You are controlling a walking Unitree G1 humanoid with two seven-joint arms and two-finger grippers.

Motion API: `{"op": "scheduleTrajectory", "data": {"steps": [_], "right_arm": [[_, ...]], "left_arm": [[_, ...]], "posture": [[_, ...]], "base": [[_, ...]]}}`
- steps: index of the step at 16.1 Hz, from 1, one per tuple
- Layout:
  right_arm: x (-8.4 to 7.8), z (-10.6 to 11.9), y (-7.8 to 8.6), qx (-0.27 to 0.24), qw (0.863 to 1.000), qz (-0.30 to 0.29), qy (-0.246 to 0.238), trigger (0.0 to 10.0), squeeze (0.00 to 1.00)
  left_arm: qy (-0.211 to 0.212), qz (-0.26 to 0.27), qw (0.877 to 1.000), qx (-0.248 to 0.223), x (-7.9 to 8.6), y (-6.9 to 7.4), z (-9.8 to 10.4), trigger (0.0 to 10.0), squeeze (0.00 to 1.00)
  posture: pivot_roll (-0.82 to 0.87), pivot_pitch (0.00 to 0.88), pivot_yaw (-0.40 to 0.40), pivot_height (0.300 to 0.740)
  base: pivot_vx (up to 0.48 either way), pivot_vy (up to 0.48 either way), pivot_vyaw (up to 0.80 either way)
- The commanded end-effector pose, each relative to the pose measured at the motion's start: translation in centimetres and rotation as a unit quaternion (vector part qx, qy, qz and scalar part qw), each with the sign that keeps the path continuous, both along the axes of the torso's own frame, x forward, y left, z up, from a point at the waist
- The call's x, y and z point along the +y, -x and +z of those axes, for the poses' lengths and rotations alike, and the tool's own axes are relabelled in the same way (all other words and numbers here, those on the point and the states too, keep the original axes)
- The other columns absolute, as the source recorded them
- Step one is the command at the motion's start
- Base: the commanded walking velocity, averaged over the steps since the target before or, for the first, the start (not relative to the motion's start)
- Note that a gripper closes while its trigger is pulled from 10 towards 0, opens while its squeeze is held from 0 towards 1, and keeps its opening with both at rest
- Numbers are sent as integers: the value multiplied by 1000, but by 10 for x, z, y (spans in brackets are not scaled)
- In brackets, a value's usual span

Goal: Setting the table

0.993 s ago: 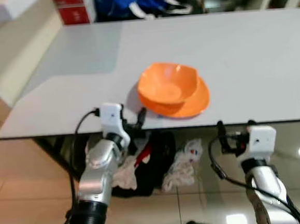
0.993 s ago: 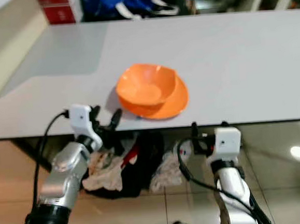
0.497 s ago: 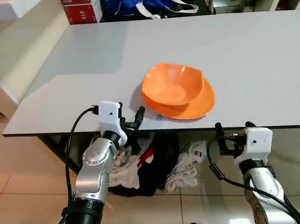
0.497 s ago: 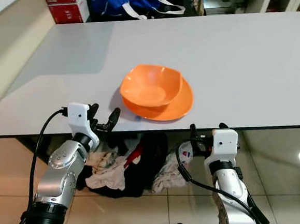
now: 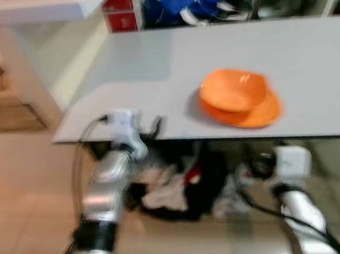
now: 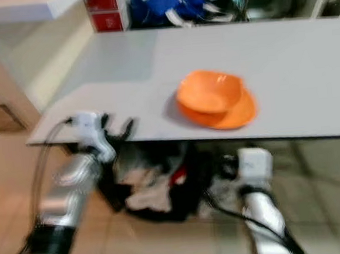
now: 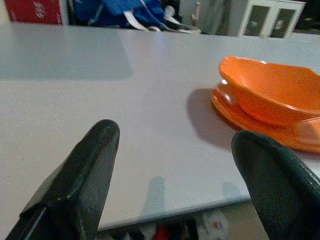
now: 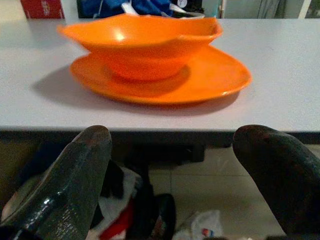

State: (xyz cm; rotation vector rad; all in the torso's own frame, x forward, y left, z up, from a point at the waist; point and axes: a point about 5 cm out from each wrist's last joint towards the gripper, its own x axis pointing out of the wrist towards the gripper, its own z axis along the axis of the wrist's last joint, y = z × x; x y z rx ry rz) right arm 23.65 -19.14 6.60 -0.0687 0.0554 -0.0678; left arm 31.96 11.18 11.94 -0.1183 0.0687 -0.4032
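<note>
Fingers of the left hand (image 7: 170,165) stand spread wide, gripping nothing, poised at the near edge of the pale grey bench (image 5: 305,51) towards its near left corner; in the head views this hand (image 5: 152,128) sits level with the bench edge, apart from the dishes. The right hand (image 8: 175,170) is likewise released, its two black fingers (image 8: 80,170) held apart just in front of the near edge of the bench, on the near side of the dishes and not touching them; in the head views, which are blurred, it (image 6: 232,166) hangs in front of the bench, about level with its top.

Beyond the hands, an orange bowl with a wavy rim (image 5: 233,89) rests upright in a shallow orange plate (image 5: 257,114), the pair set close to the near edge of the bench, between the two hands and nearer the right one. The plate's rim shows all round the bowl's base in the right wrist view (image 8: 210,75).

Under the bench lies a heap of crumpled white, black and red cloth (image 5: 175,194) on the tiled floor (image 5: 22,191). At the far edge of the bench sit a blue bag with white straps (image 5: 184,2) and a red box (image 5: 119,7).
</note>
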Motion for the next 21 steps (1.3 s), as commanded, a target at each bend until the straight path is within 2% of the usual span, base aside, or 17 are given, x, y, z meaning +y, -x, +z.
{"op": "scheduleTrajectory", "data": {"steps": [1, 5, 9, 11, 12, 14, 16, 18, 20, 21], "right_arm": [[7, 4, -3, -11, 1000, 8, -8, 10000, 0], [6, 4, -3, -11, 1000, 7, -10, 10000, 0], [6, 2, -3, -4, 1000, 7, -11, 10000, 0], [7, 3, -3, -9, 1000, 10, -10, 10000, 0], [7, 3, -3, -9, 1000, 11, -9, 10000, 0], [7, 4, -4, -10, 1000, 15, -8, 10000, 0], [8, 4, -6, -10, 1000, 16, -9, 10000, 0], [11, 4, -8, -12, 1000, 20, -10, 10000, 0], [12, 9, -9, -32, 999, 21, -5, 10000, 0], [12, 14, -10, -45, 999, 18, -7, 10000, 0]], "left_arm": [[-5, 12, 1000, 5, 10, -2, 0, 10000, 0], [-3, 8, 1000, 8, 10, -4, 1, 10000, 0], [-14, 11, 1000, 26, 15, 3, -15, 10000, 0], [-49, 9, 998, 40, 26, 18, -33, 10000, 0], [-68, -1, 997, 32, 28, 22, -35, 10000, 0], [-137, -42, 990, -12, 33, 33, -35, 10000, 0], [-119, -24, 993, 2, 39, 32, -37, 10000, 0], [-79, 5, 997, 3, 35, 23, -27, 10000, 0], [-48, 31, 998, -16, 34, 16, -15, 10000, 0], [-42, 58, 996, -46, 37, 12, -4, 10000, 0]], "posture": [[-91, 24, 65, 740], [-90, 29, 65, 740], [-82, 36, 60, 740], [-79, 40, 56, 740], [-75, 41, 53, 740], [-67, 41, 50, 740], [-64, 39, 51, 740], [-58, 33, 47, 740], [-57, 30, 47, 740], [-59, 26, 48, 740]], "base": [[0, 480, 0], [0, 480, 0], [0, 480, -755], [0, 480, 0], [0, 480, 0], [0, 480, 0], [0, 480, 0], [0, 480, 0], [0, 0, 0], [0, 0, 0]]}}
